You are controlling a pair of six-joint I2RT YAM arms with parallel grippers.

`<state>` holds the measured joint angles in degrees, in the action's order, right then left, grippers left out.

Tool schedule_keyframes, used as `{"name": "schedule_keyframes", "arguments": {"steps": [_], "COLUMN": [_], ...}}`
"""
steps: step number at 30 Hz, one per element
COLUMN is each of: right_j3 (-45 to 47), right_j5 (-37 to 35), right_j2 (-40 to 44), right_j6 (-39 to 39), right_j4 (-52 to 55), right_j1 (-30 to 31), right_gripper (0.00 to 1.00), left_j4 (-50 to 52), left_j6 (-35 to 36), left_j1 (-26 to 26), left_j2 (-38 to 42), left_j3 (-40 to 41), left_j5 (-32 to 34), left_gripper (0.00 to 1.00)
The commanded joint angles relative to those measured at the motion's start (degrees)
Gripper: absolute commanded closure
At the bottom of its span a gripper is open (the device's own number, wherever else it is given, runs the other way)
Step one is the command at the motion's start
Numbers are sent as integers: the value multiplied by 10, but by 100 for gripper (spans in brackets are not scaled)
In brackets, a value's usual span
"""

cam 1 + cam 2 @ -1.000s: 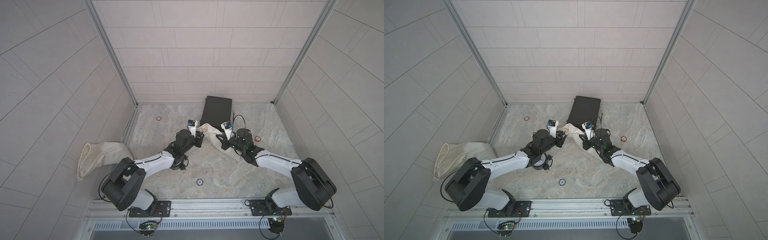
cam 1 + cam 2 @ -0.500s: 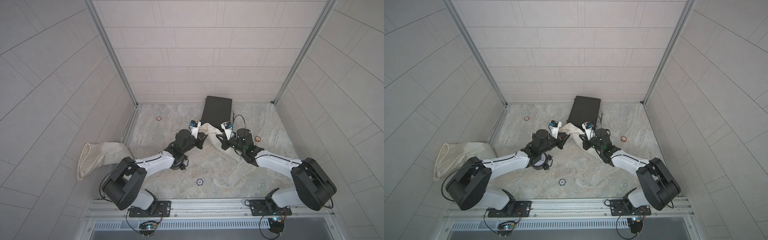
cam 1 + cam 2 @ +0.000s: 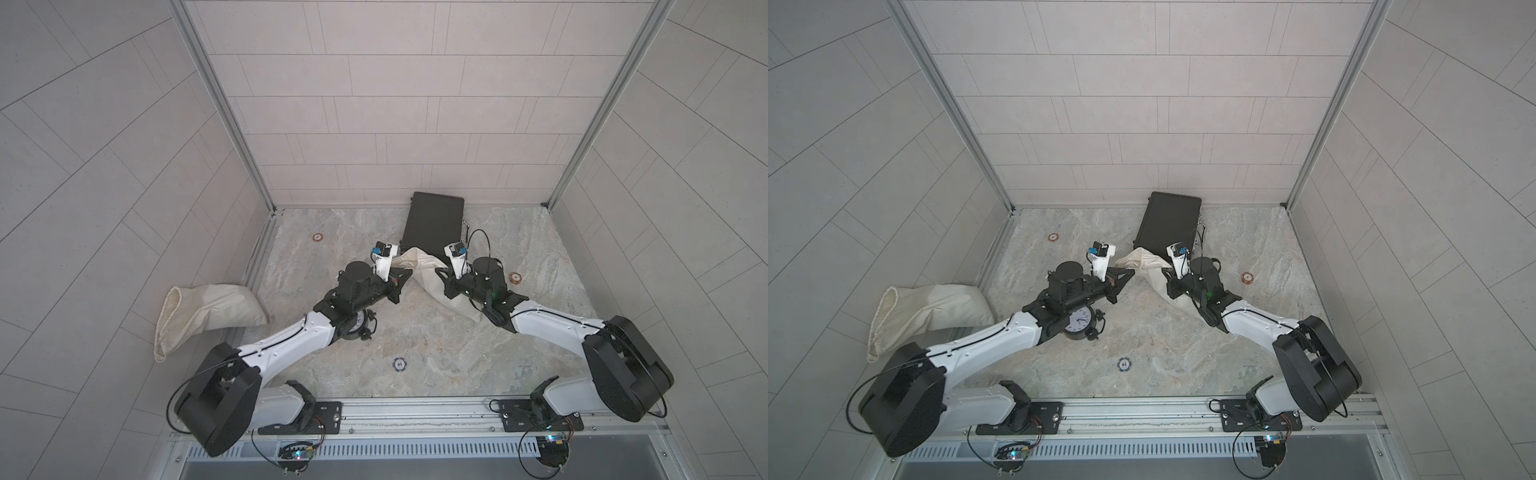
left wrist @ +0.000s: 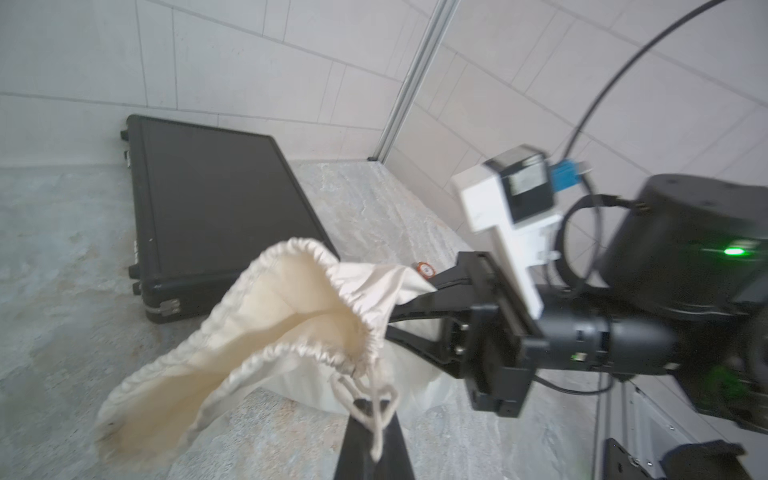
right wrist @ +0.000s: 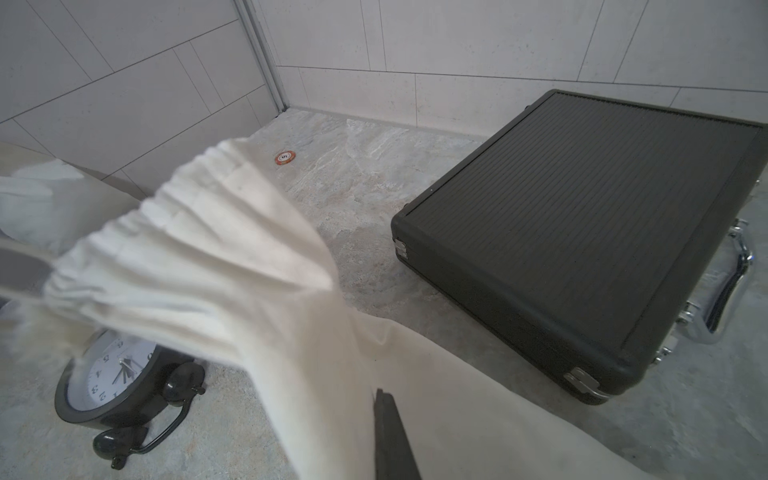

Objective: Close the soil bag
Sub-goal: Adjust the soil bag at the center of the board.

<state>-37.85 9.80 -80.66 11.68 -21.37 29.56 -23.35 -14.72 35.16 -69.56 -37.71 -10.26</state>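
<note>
Soil bag (image 3: 422, 272) is the cream cloth sack at mid table, just in front of the black case (image 3: 434, 224), between my two grippers. Its body lies on the stone top and runs under my right wrist. The mouth end is lifted off the table and points toward my left side. In the left wrist view the mouth of the bag (image 4: 291, 316) gapes open, with the hem only partly gathered.

My left gripper (image 4: 370, 419) is closed, fingers together, pinching the drawstring (image 4: 376, 399) where it comes out of the hem. A loop of cord hangs over the fingertip.

My right gripper (image 4: 415, 307) is pushed into the cloth on the far side of the mouth. In the right wrist view the right gripper (image 5: 386, 419) shows as a dark wedge with fabric draped around it. The tips are hidden, so I can't tell if it's clamped or apart.

An alarm clock (image 3: 1079, 322) lies face up under my left forearm. A second cream sack (image 3: 208, 307) slumps at the left wall, well apart. There are two orange chips (image 3: 317, 237) (image 3: 515, 276) on the table and a blue chip (image 3: 399, 364) near the front.
</note>
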Motion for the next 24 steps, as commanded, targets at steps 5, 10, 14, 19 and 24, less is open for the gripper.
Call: {"name": "schedule_keyframes", "arguments": {"steps": [5,10,14,19,24], "right_j3": [-11,-15,-33,-60,-106], "right_j5": [-36,-4,10,33,63], "right_j2": [51,118,175,220,205], "right_j6": [4,-21,-40,-63,-77], "right_j4": [35,65,99,117,113], "right_j1": [-15,-12,5,20,42], "right_gripper": [59,40,28,16,15], "left_j4": [165,238,271,294,309], "left_j6": [-32,-45,-53,-62,-72], "left_j1": [-3,-3,-3,0,2], "left_j2": [53,0,-29,-56,-65], "left_j3": [-144,-274,-340,-402,-429], "left_j5": [-82,-112,-108,-117,-119], "left_gripper": [100,100,100,100,100]}}
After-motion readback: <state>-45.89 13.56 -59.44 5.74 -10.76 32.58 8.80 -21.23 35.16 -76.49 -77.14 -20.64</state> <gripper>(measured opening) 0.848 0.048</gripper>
